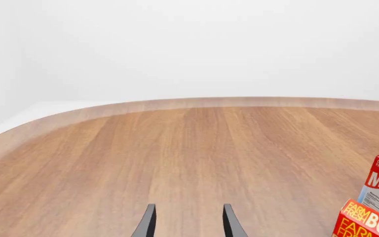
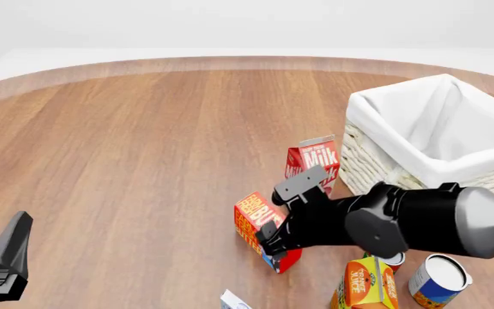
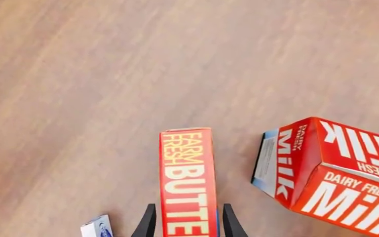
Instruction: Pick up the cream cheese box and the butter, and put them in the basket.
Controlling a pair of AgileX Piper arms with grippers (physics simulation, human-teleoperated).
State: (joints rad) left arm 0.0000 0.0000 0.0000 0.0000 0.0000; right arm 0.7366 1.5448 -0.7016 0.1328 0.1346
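Note:
The butter (image 3: 188, 182), a red and orange oblong box, lies on the table between the fingers of my right gripper (image 3: 188, 222). The gripper is open, with a small gap on each side of the box. In the front view the butter (image 2: 254, 219) lies left of the dark right arm. The cream cheese box (image 2: 233, 300), small and white with blue marks, lies at the near table edge, also in the right wrist view (image 3: 96, 228). The basket (image 2: 384, 122) stands at the right rear. My left gripper (image 1: 188, 219) is open with nothing between its fingers, low at the near left.
A red milk carton (image 2: 316, 159) stands between the butter and the basket, close beside the butter (image 3: 327, 173). An orange juice carton (image 2: 367, 283) and a blue tin can (image 2: 439, 280) stand at the near right. Bare wooden table (image 2: 127, 141) spreads left and far.

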